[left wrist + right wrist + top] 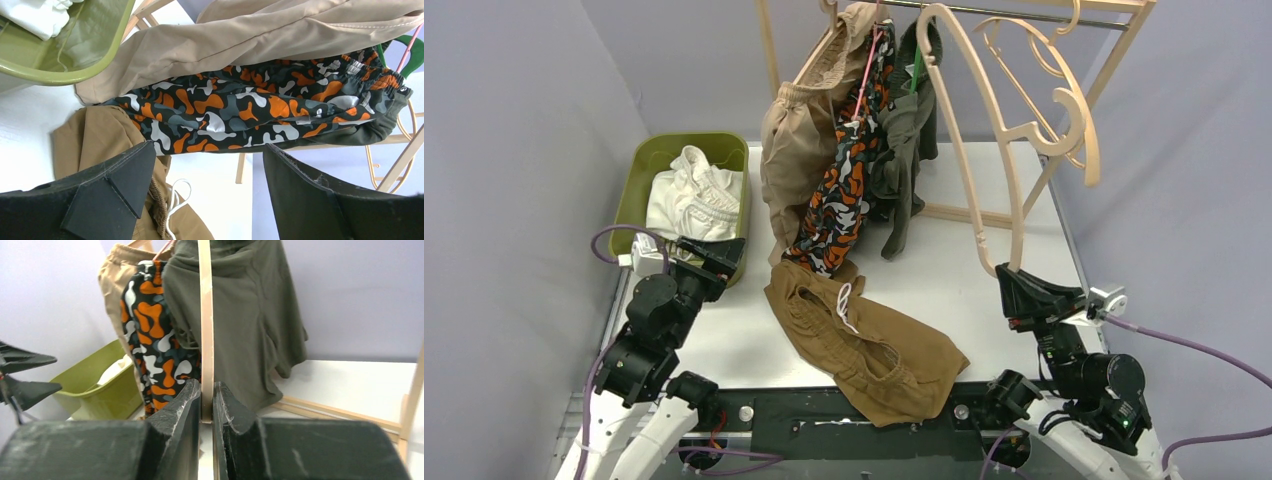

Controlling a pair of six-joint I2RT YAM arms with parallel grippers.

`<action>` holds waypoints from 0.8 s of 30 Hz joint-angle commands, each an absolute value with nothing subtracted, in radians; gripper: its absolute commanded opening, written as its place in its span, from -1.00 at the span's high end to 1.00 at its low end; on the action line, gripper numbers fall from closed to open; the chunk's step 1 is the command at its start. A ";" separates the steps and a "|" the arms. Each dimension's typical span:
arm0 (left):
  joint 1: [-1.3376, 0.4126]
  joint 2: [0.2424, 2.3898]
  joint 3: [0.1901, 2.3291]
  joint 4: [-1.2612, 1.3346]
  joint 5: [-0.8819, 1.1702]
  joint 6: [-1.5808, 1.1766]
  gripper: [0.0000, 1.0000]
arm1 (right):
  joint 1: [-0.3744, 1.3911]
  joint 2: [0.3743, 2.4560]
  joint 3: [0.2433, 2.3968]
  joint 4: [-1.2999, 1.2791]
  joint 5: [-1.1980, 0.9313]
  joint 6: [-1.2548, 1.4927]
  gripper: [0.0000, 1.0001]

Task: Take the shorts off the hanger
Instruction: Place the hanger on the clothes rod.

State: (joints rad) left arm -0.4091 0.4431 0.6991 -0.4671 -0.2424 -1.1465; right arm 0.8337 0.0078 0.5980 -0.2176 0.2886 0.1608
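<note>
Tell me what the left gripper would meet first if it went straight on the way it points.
Most likely the camouflage shorts, which hang across the gap ahead of the open left gripper. The brown shorts lie lower, beside one finger, and might be brushed. Depth is hard to judge.

No text, label, brand, number or sign can be read anywhere in these views.
</note>
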 commanded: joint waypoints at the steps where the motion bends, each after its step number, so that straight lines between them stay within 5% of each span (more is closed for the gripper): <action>1: -0.404 0.451 0.694 -0.392 -0.213 -1.160 -0.58 | 0.812 -0.033 0.675 -0.264 0.356 0.164 1.00; 14: -0.404 0.478 0.630 -0.313 -0.165 -1.184 -0.58 | 0.795 -0.022 0.743 -0.542 0.494 0.307 1.00; 24: -0.403 0.497 0.646 -0.307 -0.146 -1.160 -0.58 | 0.786 0.253 0.869 -0.619 0.620 0.432 1.00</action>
